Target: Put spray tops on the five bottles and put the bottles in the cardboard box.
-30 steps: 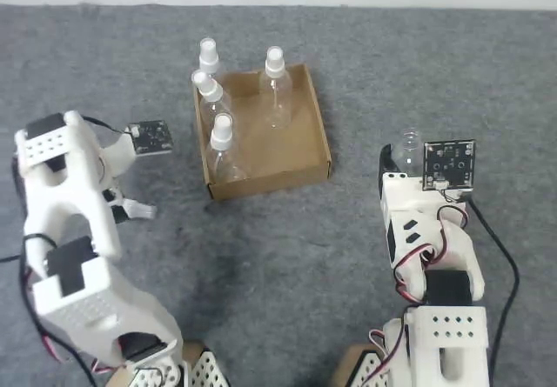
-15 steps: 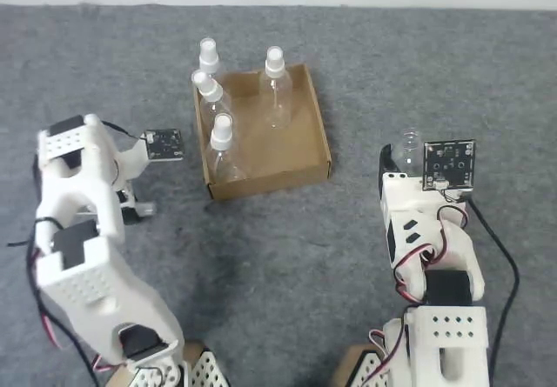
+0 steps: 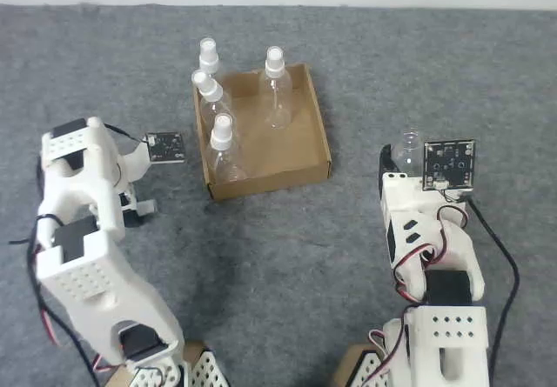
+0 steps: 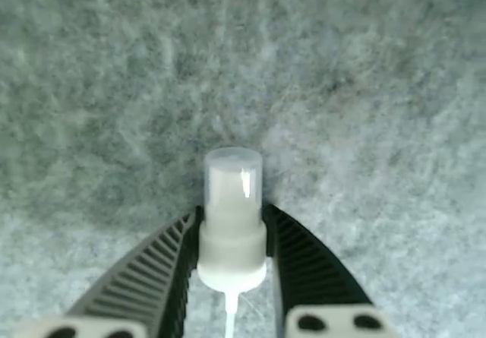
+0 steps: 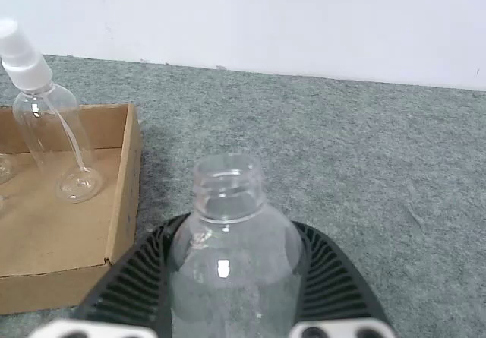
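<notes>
Bench [image 3: 287, 256]: grey felt-like surface carrying the box and both arms.
Cardboard box [image 3: 270, 181]: at 12 o'clock from the bench centre, open upward so finished bottles can be lowered in.
Capped bottles [image 3: 222, 135]: four, upright inside the box; three along its 9 o'clock wall, one near the 1 o'clock corner.
Open bottle [image 5: 228, 194]: the fifth, upright at 3 o'clock from the box, well apart from it, its neck bare.
Right end effector [image 5: 237, 235]: fingers pressed against the open bottle's body from both sides, probably to steady it with the neck free for capping.
Spray top [image 4: 231, 178]: at 9 o'clock from the box, on bare bench, dip tube trailing back between the fingers.
Left end effector [image 4: 231, 215]: pinching the spray top at its collar, which leaves the tube free to enter a neck.
Step in hand: judged as picking up the last top for the held bottle; capping and boxing are not yet done.
</notes>
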Controlling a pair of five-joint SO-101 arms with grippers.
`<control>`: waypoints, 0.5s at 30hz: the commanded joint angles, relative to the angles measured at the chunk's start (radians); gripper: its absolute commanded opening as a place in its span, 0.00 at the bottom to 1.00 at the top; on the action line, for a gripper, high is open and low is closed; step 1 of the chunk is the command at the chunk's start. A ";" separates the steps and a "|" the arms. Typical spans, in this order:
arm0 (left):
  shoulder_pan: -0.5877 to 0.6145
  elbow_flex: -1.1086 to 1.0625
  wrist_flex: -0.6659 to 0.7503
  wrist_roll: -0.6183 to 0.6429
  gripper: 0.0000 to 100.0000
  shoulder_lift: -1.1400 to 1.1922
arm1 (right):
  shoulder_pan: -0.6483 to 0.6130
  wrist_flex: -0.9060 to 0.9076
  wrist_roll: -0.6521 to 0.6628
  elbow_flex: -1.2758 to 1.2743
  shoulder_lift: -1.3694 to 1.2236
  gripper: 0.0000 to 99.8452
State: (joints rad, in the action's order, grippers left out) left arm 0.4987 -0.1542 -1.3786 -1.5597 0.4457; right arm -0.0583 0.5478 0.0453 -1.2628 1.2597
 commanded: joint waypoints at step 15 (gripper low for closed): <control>-0.002 0.033 -0.143 0.180 0.01 -0.104 | -0.007 -0.027 0.020 0.020 0.028 0.05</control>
State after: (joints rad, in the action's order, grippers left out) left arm 0.4987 -0.1435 -1.4477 -1.3940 0.4365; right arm -0.0583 0.5478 0.0453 -1.2628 1.2597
